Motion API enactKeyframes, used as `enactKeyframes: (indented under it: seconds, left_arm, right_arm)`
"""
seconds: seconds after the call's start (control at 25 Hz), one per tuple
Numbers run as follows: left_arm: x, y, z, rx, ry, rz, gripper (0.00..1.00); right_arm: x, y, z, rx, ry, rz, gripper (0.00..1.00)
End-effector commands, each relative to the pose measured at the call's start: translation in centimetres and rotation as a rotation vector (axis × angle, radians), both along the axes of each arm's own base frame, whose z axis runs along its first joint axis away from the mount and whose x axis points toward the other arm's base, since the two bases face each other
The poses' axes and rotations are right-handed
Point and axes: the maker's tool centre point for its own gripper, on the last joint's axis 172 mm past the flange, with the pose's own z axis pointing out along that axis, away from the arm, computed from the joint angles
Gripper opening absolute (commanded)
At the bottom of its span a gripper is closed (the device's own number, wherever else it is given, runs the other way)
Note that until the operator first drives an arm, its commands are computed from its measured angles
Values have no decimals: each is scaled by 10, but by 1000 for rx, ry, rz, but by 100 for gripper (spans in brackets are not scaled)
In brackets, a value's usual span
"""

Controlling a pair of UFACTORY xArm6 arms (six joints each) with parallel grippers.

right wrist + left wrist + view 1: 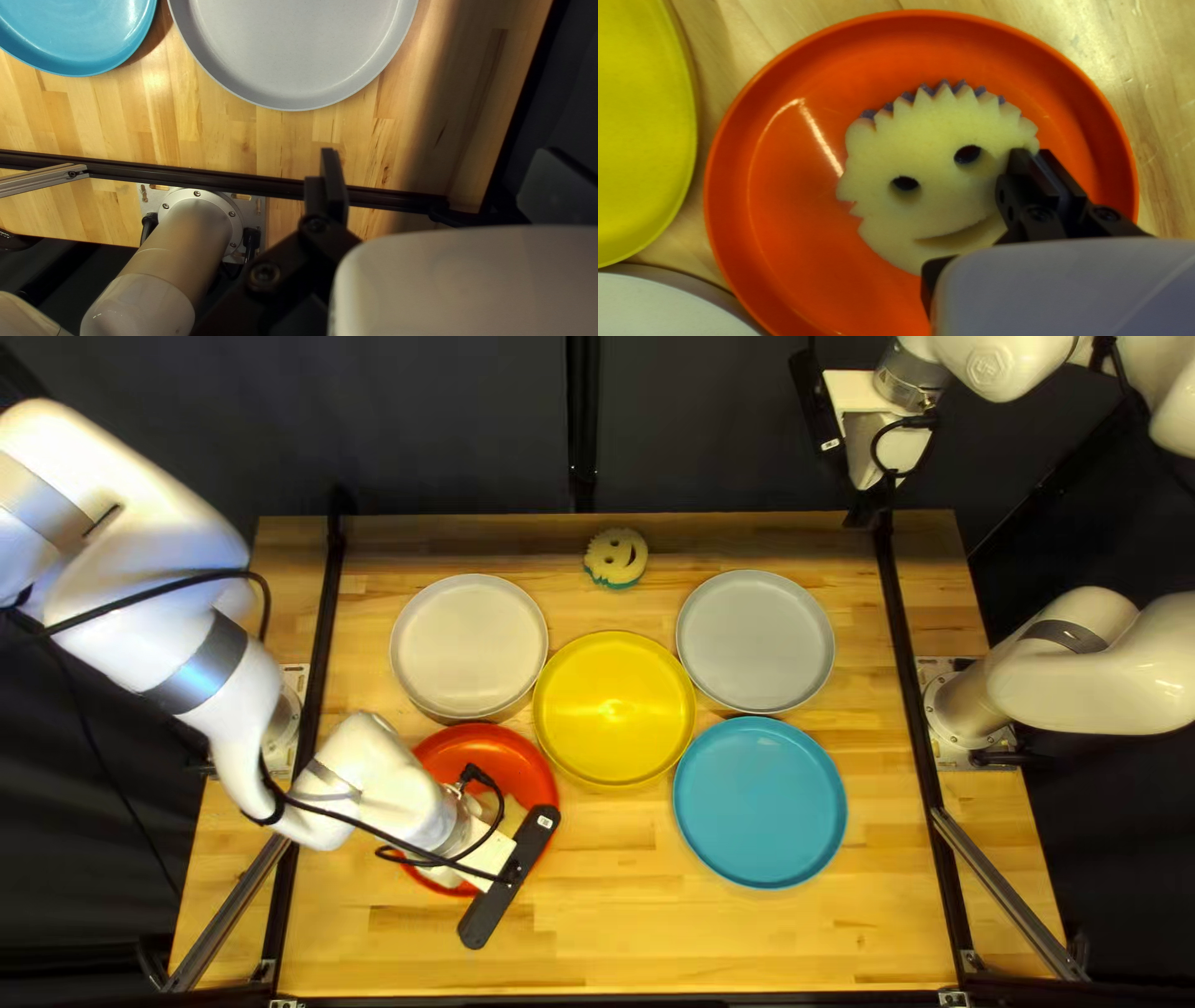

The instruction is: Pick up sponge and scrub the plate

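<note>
Left gripper (1017, 179) clenched on the sponge (924, 186), which lies on the orange plate (784, 224): pickup done, scrubbing left.

Left wrist view: one black finger (1031, 182) presses the sponge's edge beside an eye hole and the other is right next to it, so the grasp is my judgement; the sponge is round, pale yellow foam with a cut smiling face, a jagged crown and a purple underlayer, lying face-up near the plate's middle; the glossy plate shows no dirt or suds, so I cannot tell how much scrubbing is done. Top left view: that plate sits at the near left, partly under the left arm (373, 784) and just beside the yellow plate (611, 709); a second sponge (616, 558) lies by the far edge. Right wrist view: right gripper (331, 186) released, empty, well apart from the orange plate.
</note>
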Motion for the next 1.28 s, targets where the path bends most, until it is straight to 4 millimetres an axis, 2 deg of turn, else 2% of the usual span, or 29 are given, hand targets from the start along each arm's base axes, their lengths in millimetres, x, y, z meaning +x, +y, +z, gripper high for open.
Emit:
enactKeyframes:
  seconds: [0.04, 0.12, 0.2, 0.24, 0.44, 0.56, 1.12, 1.16, 1.28]
  left_arm:
    - [-12, 22, 43, 55, 2, 20, 0]
    - [-18, 44, 61, 81, 5, 35, 0]
    - [-23, 67, 69, 95, 8, 45, 0]
    - [-26, 86, 72, 102, 12, 52, 0]
    - [-33, 161, 60, 106, 26, 62, 0]
    - [-32, 183, 49, 97, 31, 57, 0]
    - [-32, 181, 46, 84, 26, 59, 0]
    - [-32, 176, 39, 81, 40, 63, 0]
    - [-30, 178, 33, 81, 51, 60, 0]
  right_arm:
    - [0, 0, 0, 0, 0, 0, 100]
    - [0, 0, 0, 0, 0, 0, 100]
    - [0, 0, 0, 0, 0, 0, 100]
    - [0, 0, 0, 0, 0, 0, 100]
    - [0, 0, 0, 0, 0, 0, 100]
    - [0, 0, 0, 0, 0, 0, 100]
    - [0, 0, 0, 0, 0, 0, 100]
    - [0, 0, 0, 0, 0, 0, 100]
    - [0, 0, 0, 0, 0, 0, 100]
